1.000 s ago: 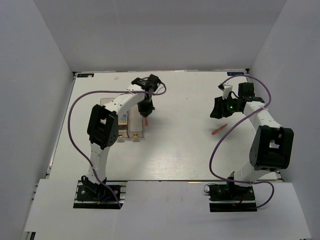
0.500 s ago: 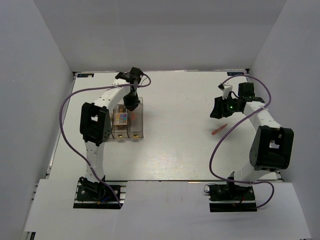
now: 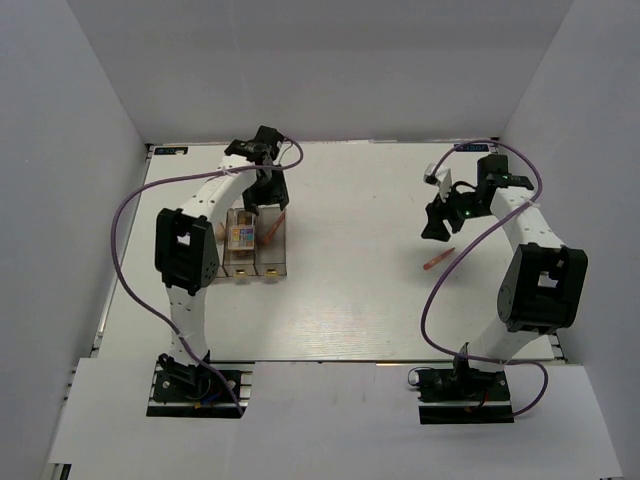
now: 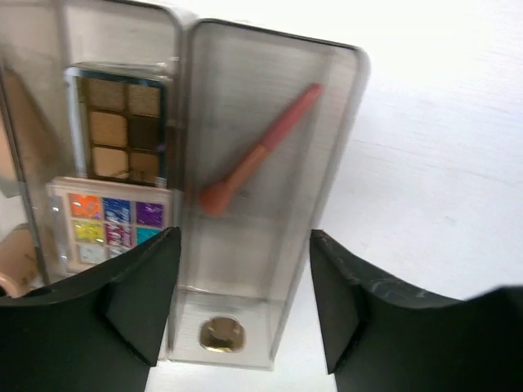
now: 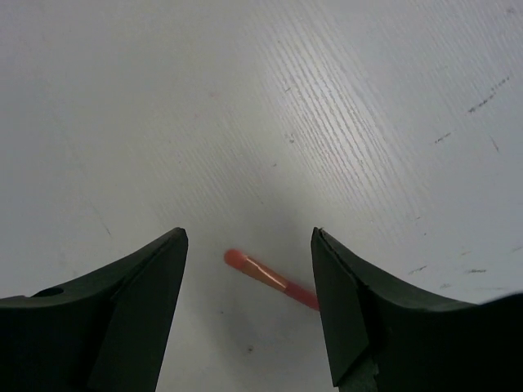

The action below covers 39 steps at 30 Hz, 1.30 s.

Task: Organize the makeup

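The clear organizer stands left of centre. A coral-orange applicator lies slanted in its right compartment, free of my left gripper, which hovers open just above that compartment. The middle compartment holds a brown palette and a multicolour palette. A gold knob sits at the right compartment's near end. A second coral-orange applicator lies on the bare table at the right. My right gripper hangs open above it, fingers either side, not touching it.
White walls enclose the table on three sides. A beige item shows in the organizer's left compartment. Purple cables loop from both arms. White table lies between the organizer and the right applicator.
My left gripper carried an applicator from right of the organizer to over it, then opened; the applicator now lies in the right compartment. My right gripper opened wider and shifted slightly.
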Motion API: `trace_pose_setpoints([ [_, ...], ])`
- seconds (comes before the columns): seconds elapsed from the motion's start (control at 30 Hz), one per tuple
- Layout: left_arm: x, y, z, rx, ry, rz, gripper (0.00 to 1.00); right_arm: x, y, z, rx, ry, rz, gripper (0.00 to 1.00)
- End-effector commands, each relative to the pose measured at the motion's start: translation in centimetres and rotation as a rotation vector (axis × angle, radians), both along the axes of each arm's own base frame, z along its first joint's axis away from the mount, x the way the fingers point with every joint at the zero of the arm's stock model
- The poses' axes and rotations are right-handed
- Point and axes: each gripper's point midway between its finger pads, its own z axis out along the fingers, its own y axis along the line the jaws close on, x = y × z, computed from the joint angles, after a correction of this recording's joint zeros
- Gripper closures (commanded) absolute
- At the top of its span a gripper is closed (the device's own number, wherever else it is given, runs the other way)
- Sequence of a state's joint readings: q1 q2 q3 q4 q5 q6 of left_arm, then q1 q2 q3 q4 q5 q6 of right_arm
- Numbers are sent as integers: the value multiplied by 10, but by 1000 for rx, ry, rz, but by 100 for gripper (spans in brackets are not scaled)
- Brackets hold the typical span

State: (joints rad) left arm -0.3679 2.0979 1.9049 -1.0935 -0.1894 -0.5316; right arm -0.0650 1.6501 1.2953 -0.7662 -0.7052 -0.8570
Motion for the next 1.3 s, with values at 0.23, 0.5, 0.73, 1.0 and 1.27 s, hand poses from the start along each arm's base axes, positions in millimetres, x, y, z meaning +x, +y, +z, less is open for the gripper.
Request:
trace_pose_setpoints([
  [0.23, -47, -74, 128, -510, -337, -317, 38, -35, -60, -44, -452, -208, 737, 38],
  [0.5, -102, -63, 126, -564, -329, -308, 12, -11, -90, -69, -542, -156, 865, 37],
  [0.73, -116, -56, 125, -578, -338, -264, 11, 2, -90, -86, -558, -146, 912, 37],
  [1.0, -117, -55, 132, -584, -344, -252, 11, -9, -76, -100, -528, -124, 947, 37],
  [1.27, -119, -51, 140, -575, -351, -238, 11, -16, -56, -115, -505, -113, 970, 38],
])
